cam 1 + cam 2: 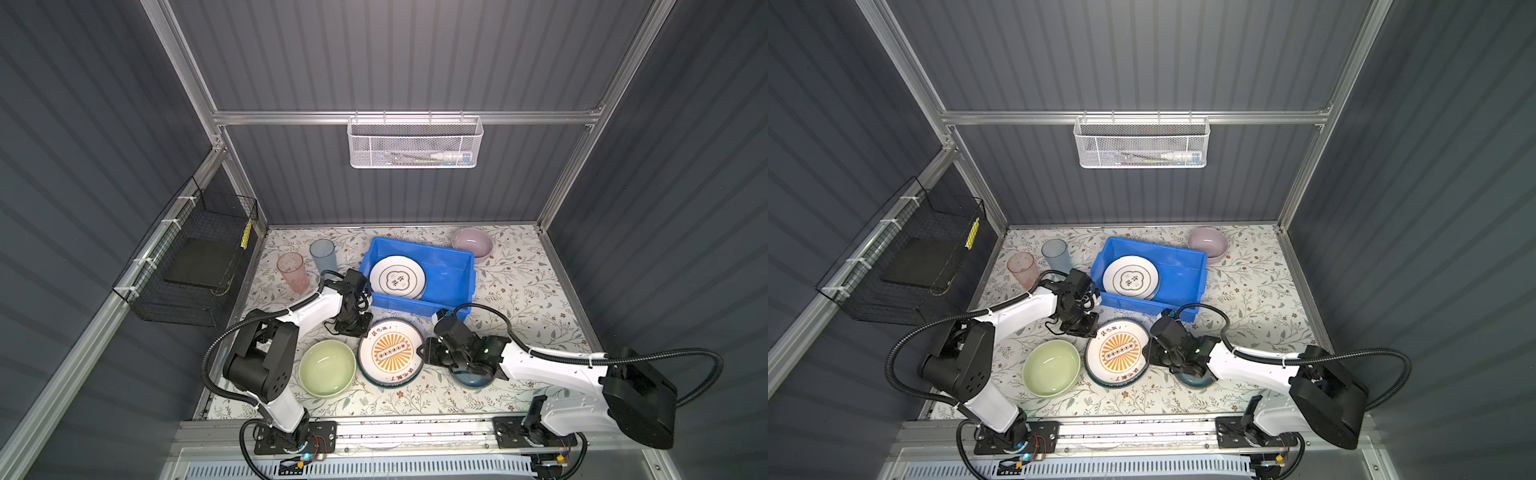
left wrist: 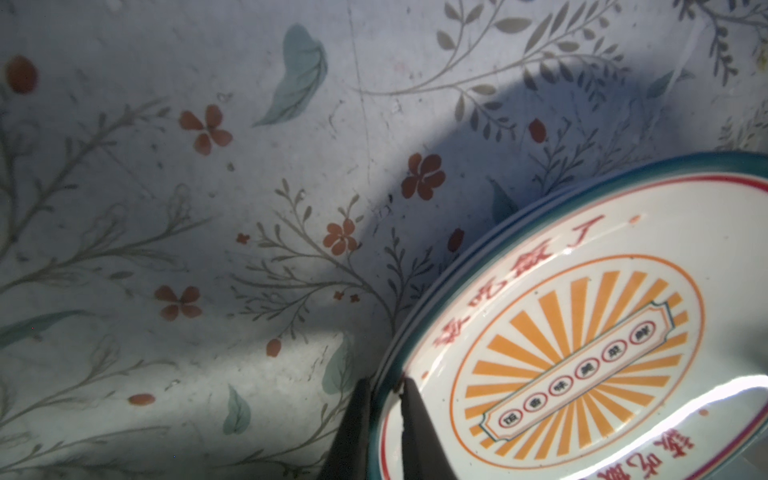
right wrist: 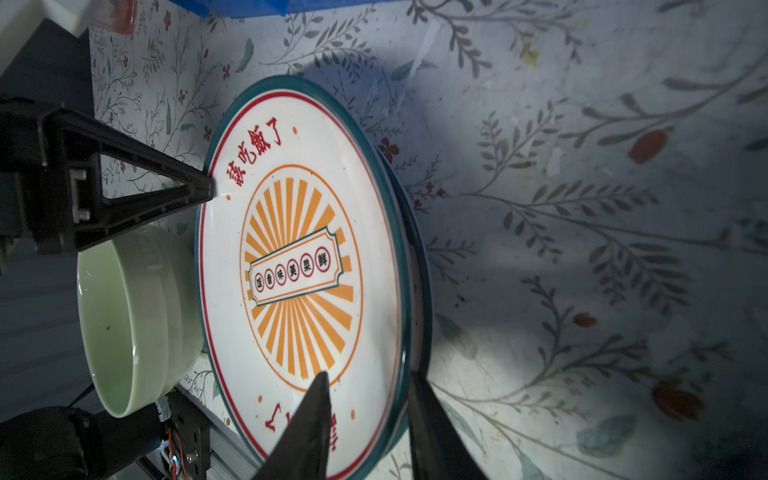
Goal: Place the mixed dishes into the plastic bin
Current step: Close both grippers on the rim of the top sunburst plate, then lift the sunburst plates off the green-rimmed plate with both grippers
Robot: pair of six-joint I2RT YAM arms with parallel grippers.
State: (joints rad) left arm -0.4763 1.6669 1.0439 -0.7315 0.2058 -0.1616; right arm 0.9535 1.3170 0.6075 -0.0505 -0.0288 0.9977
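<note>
The lettered plate [image 1: 390, 353] with an orange sunburst lies on a second plate [image 3: 424, 299] in front of the plastic bin [image 1: 451, 276], which holds a white plate with a dark ring [image 1: 397, 277]. My left gripper [image 2: 384, 384] is shut on the lettered plate's far-left rim [image 1: 365, 332]. My right gripper [image 3: 369, 376] is open astride the right rim [image 1: 420, 351], with one finger over the plate's face and the other outside the edge. A green bowl [image 1: 327, 368] touches the plate's left side. A blue bowl [image 1: 471, 380] sits under my right wrist.
A pink bowl [image 1: 472, 243] stands behind the bin at the right. Pink tumbler [image 1: 293, 272] and blue tumbler [image 1: 323, 255] stand at the back left. A black wire basket [image 1: 191, 257] hangs on the left wall and a white mesh basket [image 1: 413, 143] on the back rail.
</note>
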